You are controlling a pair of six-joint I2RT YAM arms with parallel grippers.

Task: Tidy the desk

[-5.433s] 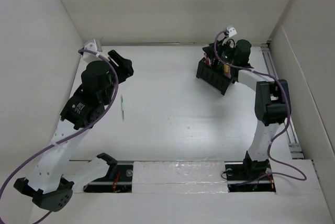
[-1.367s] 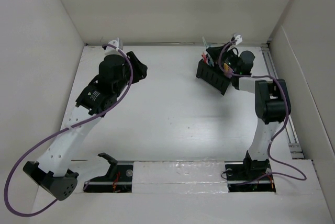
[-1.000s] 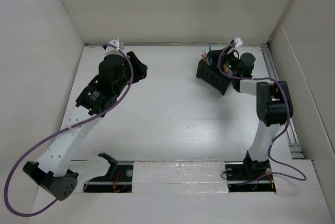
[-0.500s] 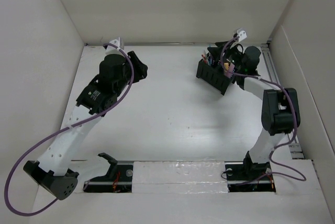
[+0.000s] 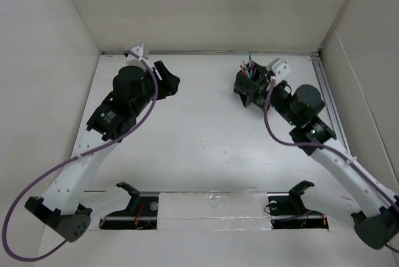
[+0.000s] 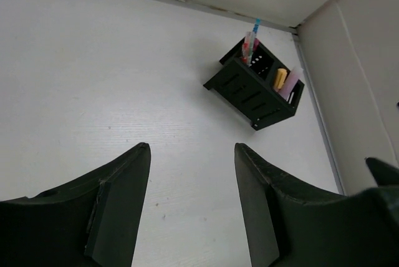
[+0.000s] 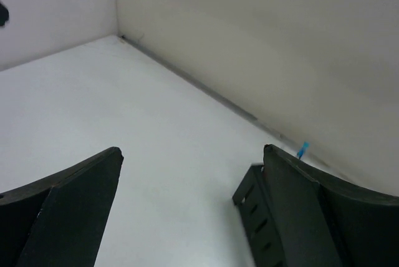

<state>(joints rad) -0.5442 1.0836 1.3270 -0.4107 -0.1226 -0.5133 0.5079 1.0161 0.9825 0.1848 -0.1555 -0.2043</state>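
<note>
Hovering left tool (image 6: 192, 153) spread | right tool (image 7: 191, 151) spread | arm label (image 5: 106, 118) illegible

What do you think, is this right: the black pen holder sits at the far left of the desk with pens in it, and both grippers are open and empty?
Not quite. The pen holder sits at the far right of the desk, not the far left; the top external view shows it. It does hold pens, and the left gripper and right gripper are open and empty.
</note>
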